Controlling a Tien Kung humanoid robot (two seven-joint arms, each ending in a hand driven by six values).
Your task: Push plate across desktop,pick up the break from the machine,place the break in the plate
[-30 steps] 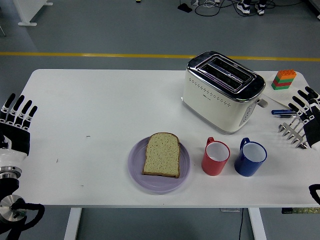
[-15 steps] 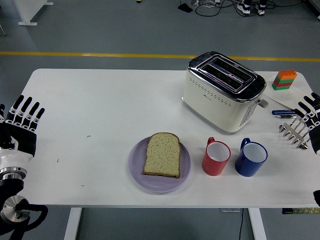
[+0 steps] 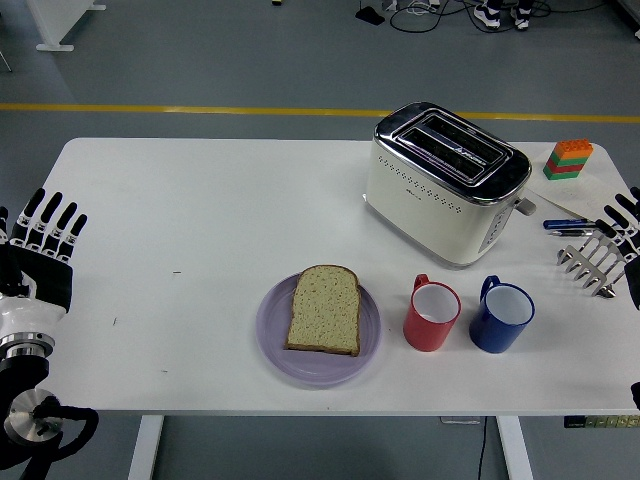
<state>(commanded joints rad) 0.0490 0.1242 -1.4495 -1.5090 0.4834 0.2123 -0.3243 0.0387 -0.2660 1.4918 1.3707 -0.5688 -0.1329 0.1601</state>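
From the head view you see the slice of bread (image 3: 324, 309) lying flat on the lilac plate (image 3: 271, 340), near the front edge of the white table (image 3: 200, 210) and a little left of its middle. The plate sits well in front of the cream and chrome toaster (image 3: 444, 183), whose two slots look dark and empty from here.

Just right of the plate stand a red mug (image 3: 432, 314) and a blue mug (image 3: 501, 316), side by side but apart, handles turned toward the back.

Your left hand (image 3: 42, 250) hangs at the left edge of the table, fingers straight and spread, holding nothing — well away from the plate. Your right hand (image 3: 626, 238) only peeks in at the right edge; the few fingers you can see are stretched out and free of any object.

Beside that hand lies a metal fork-like tool (image 3: 588, 262), with a blue pen (image 3: 566, 224) just behind it. A stack of orange, green and red blocks (image 3: 568, 158) sits at the far right corner — clear of the toaster.
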